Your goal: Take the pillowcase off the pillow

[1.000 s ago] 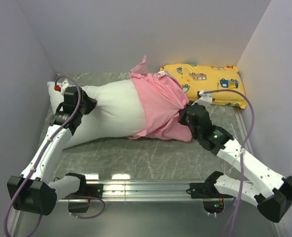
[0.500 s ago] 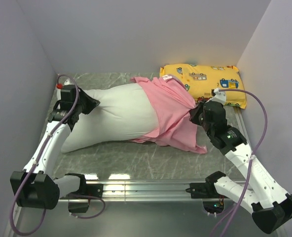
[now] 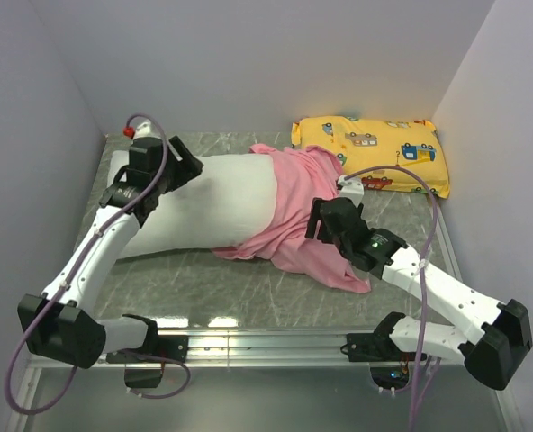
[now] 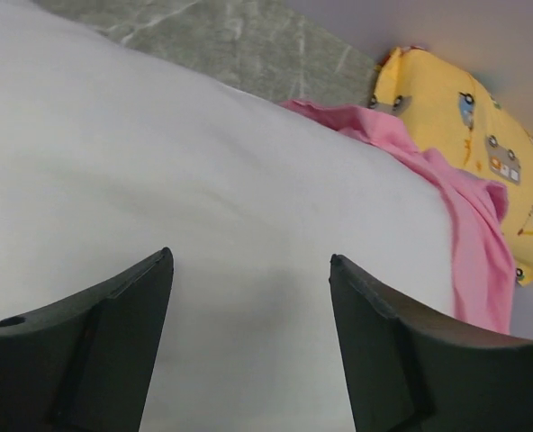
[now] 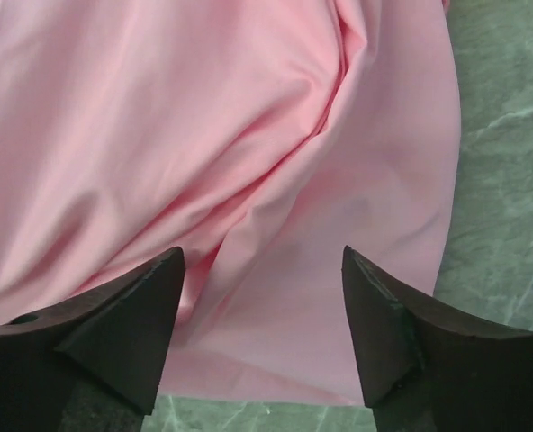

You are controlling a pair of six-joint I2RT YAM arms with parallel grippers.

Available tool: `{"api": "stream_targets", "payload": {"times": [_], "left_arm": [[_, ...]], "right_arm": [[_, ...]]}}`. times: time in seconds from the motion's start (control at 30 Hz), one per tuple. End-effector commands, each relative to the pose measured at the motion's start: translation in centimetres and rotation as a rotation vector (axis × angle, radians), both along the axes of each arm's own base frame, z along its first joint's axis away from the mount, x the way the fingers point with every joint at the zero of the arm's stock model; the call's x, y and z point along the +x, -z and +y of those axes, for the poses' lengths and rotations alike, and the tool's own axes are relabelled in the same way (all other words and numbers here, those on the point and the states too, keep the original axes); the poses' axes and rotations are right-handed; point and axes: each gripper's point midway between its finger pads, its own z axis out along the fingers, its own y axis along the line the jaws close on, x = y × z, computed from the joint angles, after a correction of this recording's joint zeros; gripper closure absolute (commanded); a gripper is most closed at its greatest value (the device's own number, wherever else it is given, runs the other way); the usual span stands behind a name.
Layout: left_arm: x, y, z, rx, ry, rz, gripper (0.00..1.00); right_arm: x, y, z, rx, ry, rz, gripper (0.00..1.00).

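Top view: pillow [image 3: 208, 202] lies across the table [image 3: 203, 279], left end bare and white. The pillowcase [image 3: 293, 211] is bunched over its right end only, w/ a loose flap spilling onto the table toward the near right. So prob. over halfway off, but not free yet. Left gripper [image 3: 178, 171] sits over the pillow's far left end, right gripper [image 3: 319, 220] over the pink bunch. That split makes sense: one arm placed to anchor the stuffing, the other to drag the cover off to the right. Yellow pillow [image 3: 370, 148] lies at the back right, just beside the pink fabric, not part of the job.

Left wrist view: jaws apart, nothing btwn them, plain white pillow [image 4: 158, 153] directly below. Can't tell if the fingers [image 4: 113, 342] touch it. Pink edge [image 4: 447, 180] shows further along, so this end is fully uncovered.

Right wrist view: jaws apart, no fabric pinched. Fingers [image 5: 122, 333] hang over the creased satin [image 5: 158, 117] close to its loose hem, w/ table [image 5: 501, 135] showing at right. Looks lined up for a fresh grab. Satin is slippery, so the grip needs a good fold or it'll slide out.
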Motion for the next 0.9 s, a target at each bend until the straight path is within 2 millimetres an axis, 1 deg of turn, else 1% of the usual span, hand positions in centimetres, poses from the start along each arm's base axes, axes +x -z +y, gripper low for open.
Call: {"api": "stream_targets", "payload": {"times": [0.0, 0.03, 0.07, 0.1, 0.13, 0.17, 0.2, 0.23, 0.27, 0.3, 0.33, 0.37, 0.4, 0.43, 0.47, 0.5, 0.53, 0.57, 0.6, 0.63, 0.67, 0.7, 0.73, 0.77, 0.8, 0.83, 0.87], "left_arm": [[-1.8, -4.6, -1.1, 0.077, -0.014, -0.101, 0.25], [-2.9, -4.9, -2.2, 0.083, -0.007, -0.111, 0.24], [-3.6, -3.9, -2.7, 0.084, -0.001, -0.092, 0.24], [-4.2, -3.3, -3.2, 0.074, 0.001, -0.08, 0.23], [-5.2, -3.0, -4.2, 0.039, 0.008, -0.081, 0.23], [-5.8, -1.0, -4.6, 0.036, 0.008, -0.046, 0.23], [-6.3, -0.1, -4.8, 0.026, 0.002, -0.031, 0.23], [-7.1, 0.4, -5.6, -0.009, 0.003, -0.024, 0.23], [-7.6, 2.3, -5.9, -0.012, 0.002, 0.003, 0.23], [-8.0, 2.8, -6.4, -0.045, -0.001, 0.012, 0.23], [-8.7, 3.5, -7.5, -0.057, 0.033, 0.019, 0.23], [-9.1, 4.7, -8.1, -0.057, 0.046, 0.037, 0.23], [-9.2, 5.0, -8.7, -0.073, 0.047, 0.04, 0.23], [-9.5, 6.0, -9.6, -0.056, 0.061, 0.06, 0.22], [-9.5, 6.6, -9.9, -0.05, 0.061, 0.07, 0.21], [-9.2, 6.7, -10.2, -0.051, 0.055, 0.064, 0.21], [-8.9, 7.7, -10.3, -0.038, 0.046, 0.081, 0.2], [-8.8, 8.3, -10.4, -0.034, 0.039, 0.088, 0.17], [-8.3, 9.4, -10.2, -0.017, 0.009, 0.103, 0.16], [-8.1, 10.1, -10.1, 0.0, -0.007, 0.114, 0.17], [-7.8, 10.5, -9.8, 0.019, -0.03, 0.119, 0.19], [-7.4, 10.9, -9.2, 0.046, -0.064, 0.118, 0.23], [-7.1, 11.8, -8.8, 0.074, -0.084, 0.133, 0.51], [-6.9, 11.8, -8.6, 0.082, -0.093, 0.132, 0.69], [-6.3, 11.9, -8.0, 0.093, -0.098, 0.133, 0.86], [-6.0, 11.6, -7.7, 0.091, -0.105, 0.126, 1.0], [-5.5, 11.0, -7.4, 0.084, -0.112, 0.113, 1.0]], "right_arm": [[0.0, -3.2, 0.2, 0.01, 0.027, -0.096, 0.2], [-0.2, -3.7, 0.4, 0.019, 0.02, -0.107, 0.19], [-0.6, -3.8, 0.8, 0.027, 0.004, -0.11, 0.18], [-0.9, -4.3, 1.3, 0.045, -0.014, -0.118, 0.18], [-1.4, -4.6, 2.3, 0.059, -0.049, -0.122, 0.18], [-1.7, -4.7, 2.9, 0.073, -0.067, -0.121, 0.17], [-2.0, -4.6, 3.5, 0.072, -0.081, -0.114, 0.17], [-2.6, -4.7, 4.6, 0.076, -0.116, -0.115, 0.16], [-2.7, -4.5, 5.1, 0.078, -0.119, -0.117, 0.15], [-2.8, -3.6, 5.9, 0.061, -0.135, -0.098, 0.14], [-2.9, -3.1, 6.7, 0.061, -0.152, -0.087, 0.14], [-2.9, -2.4, 7.3, 0.054, -0.161, -0.071, 0.13], [-2.7, -0.9, 7.8, 0.023, -0.164, -0.046, 0.12], [-2.6, -0.3, 8.2, 0.013, -0.166, -0.036, 0.12], [-2.3, 0.1, 8.6, 0.014, -0.166, -0.033, 0.11], [-2.0, 1.5, 9.0, -0.019, -0.162, -0.012, 0.1], [-1.8, 2.1, 9.2, -0.029, -0.158, -0.005, 0.09], [-1.5, 3.2, 9.6, -0.052, -0.157, 0.01, 0.09], [-1.1, 3.3, 9.7, -0.063, -0.147, 0.006, 0.09], [-1.0, 3.7, 9.9, -0.069, -0.146, 0.009, 0.09], [-0.8, 4.4, 10.0, -0.088, -0.147, 0.019, 0.12], [-0.7, 4.6, 9.9, -0.096, -0.143, 0.022, 0.16], [-0.7, 4.8, 9.4, -0.118, -0.128, 0.021, 0.23], [-0.7, 4.6, 9.1, -0.124, -0.12, 0.02, 0.43], [-0.7, 4.6, 8.5, -0.134, -0.104, 0.018, 0.56], [-0.7, 4.4, 7.7, -0.146, -0.086, 0.015, 0.67], [-0.7, 3.4, 7.1, -0.133, -0.079, -0.003, 0.79]]}}
